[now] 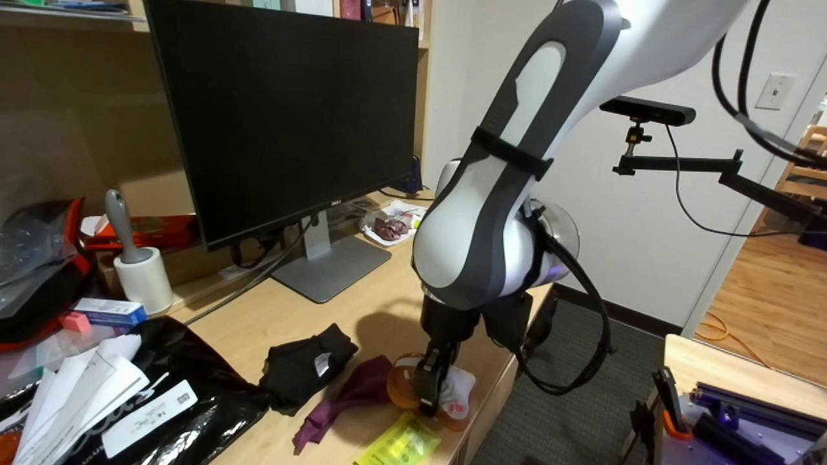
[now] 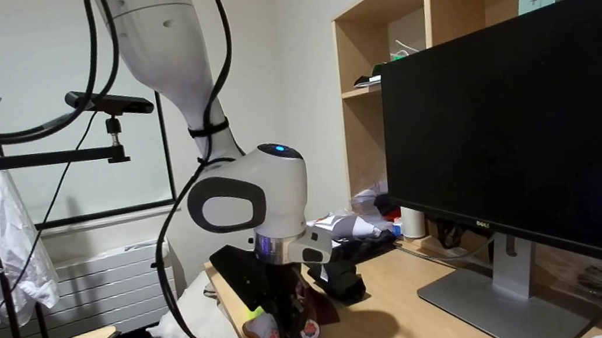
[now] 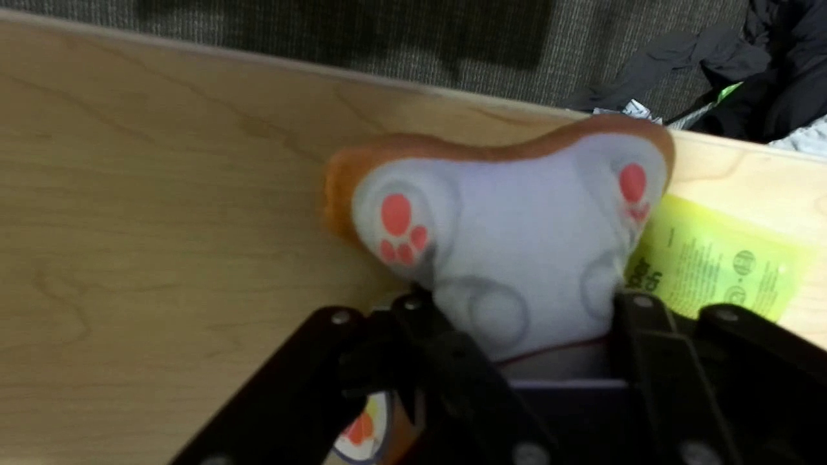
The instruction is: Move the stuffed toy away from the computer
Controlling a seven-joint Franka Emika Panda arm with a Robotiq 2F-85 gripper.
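Gripper (image 3: 526, 302) is opening around the stuffed toy (image 3: 517, 219), one jaw per flank. Toy's long axis runs across the jaws' closing line, paw end poking toward the front edge of the table (image 3: 161, 226), with the computer (image 1: 291, 123) over by the back edge. So I'd move it paws-first, but that drop-off's close tbh.

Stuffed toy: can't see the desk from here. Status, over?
Gripper astride toy, squeeze uncertain. Toy near desk edge, apart from monitor. Yellow packet close by, possibly in the way.
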